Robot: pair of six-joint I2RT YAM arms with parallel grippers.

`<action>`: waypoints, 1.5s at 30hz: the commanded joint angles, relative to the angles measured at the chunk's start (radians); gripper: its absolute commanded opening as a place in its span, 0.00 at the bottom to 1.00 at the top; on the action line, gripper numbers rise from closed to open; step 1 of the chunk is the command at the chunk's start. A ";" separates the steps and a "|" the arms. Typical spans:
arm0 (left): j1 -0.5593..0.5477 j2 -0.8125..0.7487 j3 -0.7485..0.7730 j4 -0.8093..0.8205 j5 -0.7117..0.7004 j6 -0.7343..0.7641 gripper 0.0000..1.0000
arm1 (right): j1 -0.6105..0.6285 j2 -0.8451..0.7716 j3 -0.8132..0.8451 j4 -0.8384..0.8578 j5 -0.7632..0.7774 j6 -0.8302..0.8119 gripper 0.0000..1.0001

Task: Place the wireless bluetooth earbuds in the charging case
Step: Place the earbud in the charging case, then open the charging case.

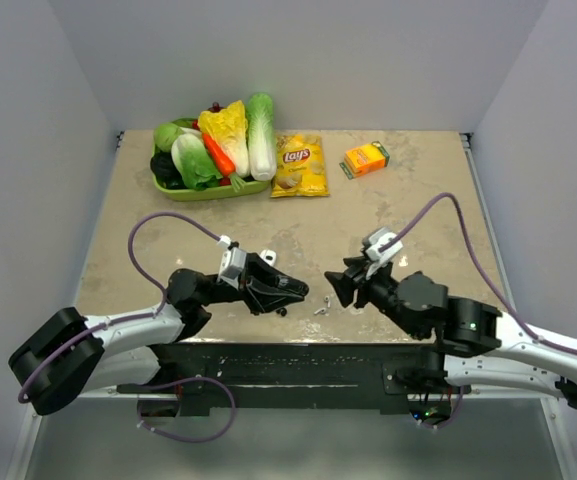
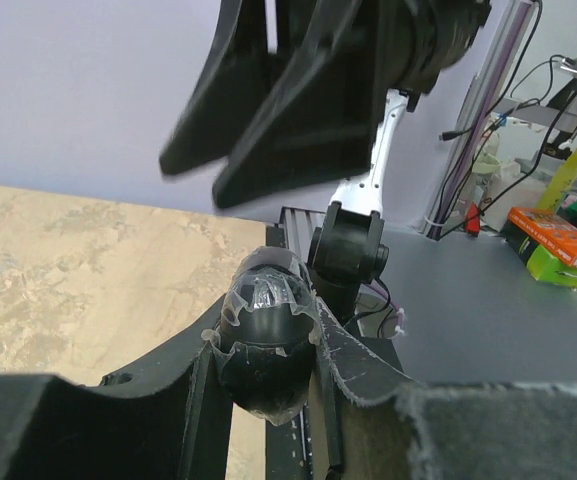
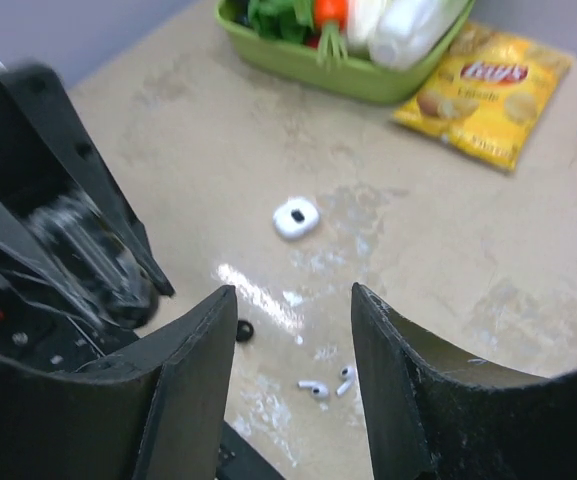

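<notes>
Top cam sits high up on the side away from the basket [image 1: 203, 195], looking down over the whole tabletop [image 1: 418, 220]. Left wrist cam is nearly level, jammed right up against the case [image 2: 263, 330] and facing the right gripper [image 2: 196, 180]. Right wrist cam tilts down toward the basket, well above the tabletop. It shares the basket and chips [image 3: 483, 85] with the top cam.
</notes>
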 commanded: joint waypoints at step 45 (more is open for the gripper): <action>-0.045 -0.015 -0.010 0.040 -0.049 0.079 0.00 | 0.000 0.159 0.061 0.097 -0.048 0.032 0.72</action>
